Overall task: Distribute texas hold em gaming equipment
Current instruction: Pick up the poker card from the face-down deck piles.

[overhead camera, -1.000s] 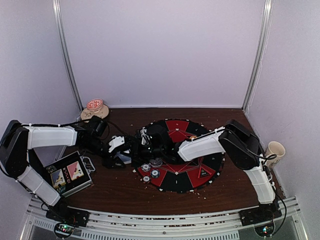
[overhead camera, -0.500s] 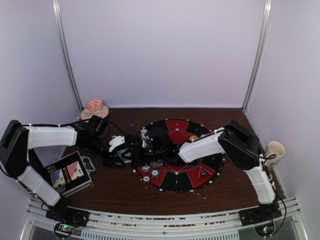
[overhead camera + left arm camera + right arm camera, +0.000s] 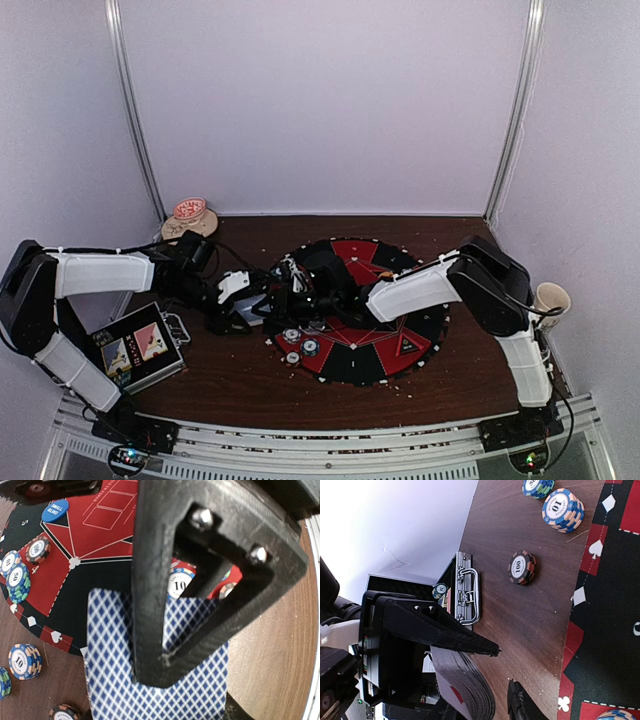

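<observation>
My left claw (image 3: 248, 308) pinches the card deck (image 3: 115, 655) at the mat (image 3: 400, 345) edge; right claw (image 3: 292, 285) state I cannot tell. Chips (image 3: 19, 580) are partly out, and I judge the cards undealt.

The table (image 3: 520, 620) was made of dark brown wood, matt and finely grained. The mat (image 3: 105, 525) was cut from matt red and black cloth. The playing cards (image 3: 195, 690) were printed on smooth paper. The poker chips (image 3: 21, 661) were moulded in hard, faintly glossy plastic. The case (image 3: 465, 597) was framed in bright polished metal. The fingers (image 3: 150, 580) of the left gripper (image 3: 165, 680) were formed of matt black plastic and fixed by shiny metal screws (image 3: 202, 517).
</observation>
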Controlling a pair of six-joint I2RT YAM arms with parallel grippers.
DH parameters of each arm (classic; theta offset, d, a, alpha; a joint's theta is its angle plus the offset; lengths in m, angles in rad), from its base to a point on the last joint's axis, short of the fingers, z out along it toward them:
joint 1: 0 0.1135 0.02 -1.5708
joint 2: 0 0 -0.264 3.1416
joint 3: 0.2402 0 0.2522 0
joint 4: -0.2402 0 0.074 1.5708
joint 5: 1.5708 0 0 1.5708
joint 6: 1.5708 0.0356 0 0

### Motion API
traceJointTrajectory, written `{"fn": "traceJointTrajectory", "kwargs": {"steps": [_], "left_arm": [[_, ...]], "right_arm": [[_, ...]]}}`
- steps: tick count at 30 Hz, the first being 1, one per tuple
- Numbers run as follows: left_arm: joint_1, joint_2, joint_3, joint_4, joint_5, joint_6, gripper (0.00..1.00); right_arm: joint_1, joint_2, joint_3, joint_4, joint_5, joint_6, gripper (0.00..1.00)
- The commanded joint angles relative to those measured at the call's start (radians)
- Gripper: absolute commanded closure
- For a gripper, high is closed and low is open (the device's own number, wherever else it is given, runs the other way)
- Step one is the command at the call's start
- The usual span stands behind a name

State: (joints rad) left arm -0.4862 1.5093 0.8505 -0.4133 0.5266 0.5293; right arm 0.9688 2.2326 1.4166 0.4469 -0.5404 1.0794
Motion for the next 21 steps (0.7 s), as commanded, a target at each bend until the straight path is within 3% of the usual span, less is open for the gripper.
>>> {"fn": "traceJointTrajectory", "kwargs": {"steps": [1,16,21], "left_arm": [[0.001,-0.031,0.007,0.042,0.026,0.005,0.54],[0.001,-0.018,0.004,0.047,0.01,0.003,0.54],[0.001,-0.013,0.004,0.049,0.008,0.003,0.54]], "right_arm": [[-0.024,-0.023,-0.031,-0.06,0.044,-0.021,0.67],[-0.025,-0.095,-0.074,-0.026,0.034,-0.033,0.74],[-0.025,-0.127,-0.098,0.018,0.019,-0.024,0.85]]}}
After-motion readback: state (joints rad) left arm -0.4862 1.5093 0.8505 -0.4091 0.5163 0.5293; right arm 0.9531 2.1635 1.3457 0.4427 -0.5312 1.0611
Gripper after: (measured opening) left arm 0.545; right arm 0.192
